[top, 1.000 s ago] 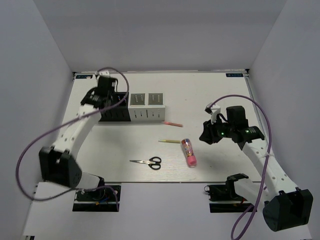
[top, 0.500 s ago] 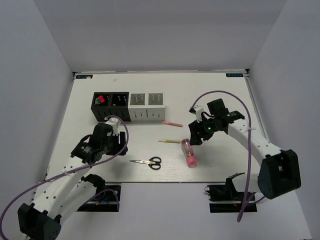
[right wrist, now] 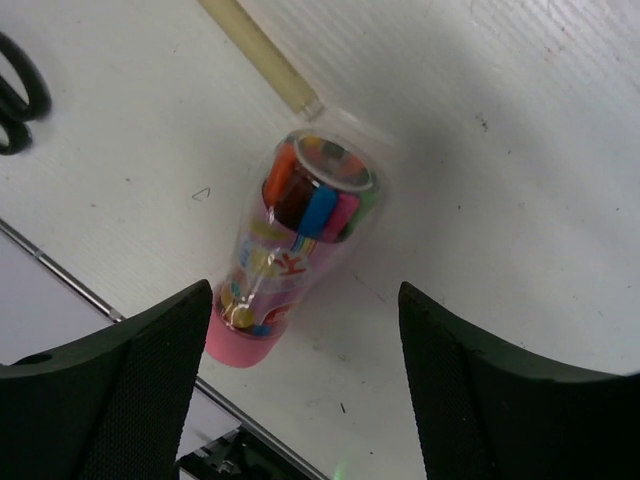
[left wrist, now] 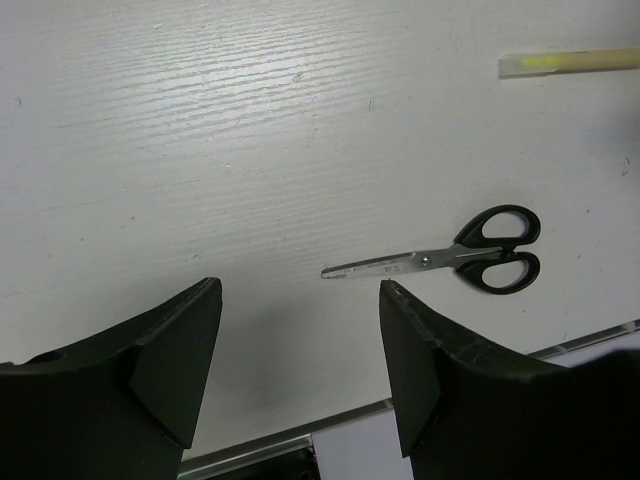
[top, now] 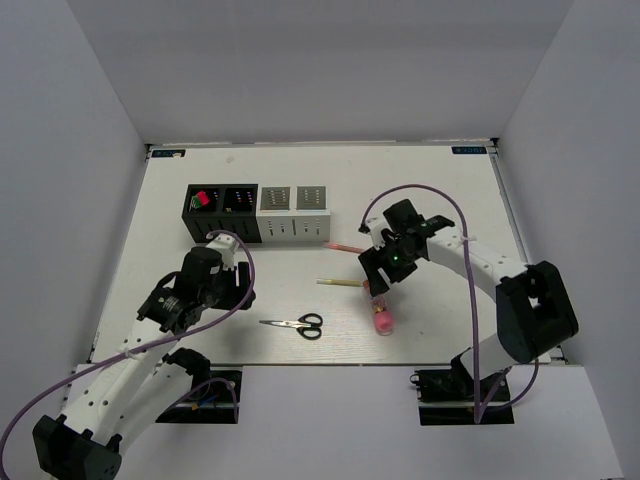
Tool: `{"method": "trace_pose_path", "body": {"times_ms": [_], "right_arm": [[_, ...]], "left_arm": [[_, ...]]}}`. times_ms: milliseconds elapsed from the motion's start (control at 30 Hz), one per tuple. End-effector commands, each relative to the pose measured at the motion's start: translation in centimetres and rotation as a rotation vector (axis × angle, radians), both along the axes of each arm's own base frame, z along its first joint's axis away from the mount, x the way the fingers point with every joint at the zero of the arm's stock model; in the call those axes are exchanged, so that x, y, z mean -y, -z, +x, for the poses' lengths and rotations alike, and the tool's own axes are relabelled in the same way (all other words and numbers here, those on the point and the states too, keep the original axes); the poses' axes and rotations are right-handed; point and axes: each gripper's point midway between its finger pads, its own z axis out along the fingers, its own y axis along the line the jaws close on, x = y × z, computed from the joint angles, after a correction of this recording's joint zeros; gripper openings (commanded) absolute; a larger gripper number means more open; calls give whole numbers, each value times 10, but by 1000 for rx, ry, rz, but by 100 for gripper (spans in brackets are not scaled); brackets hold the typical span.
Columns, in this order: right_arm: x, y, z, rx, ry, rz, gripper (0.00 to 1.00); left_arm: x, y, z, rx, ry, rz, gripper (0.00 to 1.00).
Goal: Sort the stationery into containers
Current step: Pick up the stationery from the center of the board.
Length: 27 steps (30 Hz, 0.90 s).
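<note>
L gripper (left wrist: 298, 300) wide nr scissors (left wrist: 450, 258); R gripper (right wrist: 305, 295) wide over tube (right wrist: 290, 235), label illegible.

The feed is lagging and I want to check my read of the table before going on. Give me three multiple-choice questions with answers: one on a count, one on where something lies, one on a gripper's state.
1. How many white holders are in the row?
A. one
B. two
C. four

2. Where are the scissors?
A. flat on the table, near its front edge
B. in a white holder
C. propped against the back wall

3. How is the right gripper?
A. shut on the pencil
B. open, over the tube
C. shut on nothing

Answers:
1 B: two white ones stand to the right of two black holders.
2 A: the top view shows them lying on bare board between the arms.
3 B: the right wrist view shows its fingers wide apart, with the tube lying on the table between them.
</note>
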Motion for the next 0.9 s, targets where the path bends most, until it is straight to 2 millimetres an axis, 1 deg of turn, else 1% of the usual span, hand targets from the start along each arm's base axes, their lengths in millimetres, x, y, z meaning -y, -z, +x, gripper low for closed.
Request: {"method": "trace_pose_path", "body": {"times_ms": [0, 100, 233, 267, 300, 333, 367, 433, 467, 533, 567, 633, 667, 733, 767, 800, 867], "right_arm": [[-8, -5, 17, 35, 43, -18, 79], [-18, -1, 12, 12, 29, 0, 82], [-21, 11, 13, -7, 55, -25, 82], [-21, 16, 10, -20, 58, -50, 82], [-22, 16, 10, -18, 65, -52, 82], [-22, 21, 10, -18, 69, -66, 82], [-18, 26, 12, -8, 85, -101, 80], [-20, 33, 9, -5, 79, -129, 80], [-16, 36, 11, 15, 105, -164, 78], [-16, 43, 8, 13, 101, -199, 77], [-12, 46, 10, 24, 112, -217, 75], [-13, 51, 7, 18, 118, -229, 71], [-7, 56, 7, 28, 123, -266, 67], [-3, 61, 4, 26, 125, -296, 61], [-1, 64, 2, 22, 126, -312, 58], [1, 66, 1, 19, 123, -320, 51], [4, 67, -2, 10, 124, -335, 43]], "left_arm": [[1, -6, 2, 23, 9, -6, 74], [1, -4, 1, 20, 12, -2, 74], [1, -3, 1, 14, 12, 0, 74], [1, -4, 1, 15, 13, 1, 74], [2, -4, 1, 14, 13, -1, 74], [1, -4, 1, 15, 11, -1, 74], [2, -5, 2, 16, 11, -2, 74], [-1, -4, 3, 22, -1, 11, 74], [-2, -4, 4, 24, -4, 14, 74], [-2, -4, 3, 27, -5, 14, 74], [-2, -4, 4, 28, -4, 13, 74], [-2, -4, 4, 30, -4, 13, 74], [-2, -5, 4, 31, -5, 15, 74], [-3, -5, 4, 31, -7, 14, 74], [-3, -4, 4, 29, -7, 18, 74], [-3, -5, 4, 35, -6, 16, 74], [-4, -4, 4, 29, -10, 19, 74]]}}
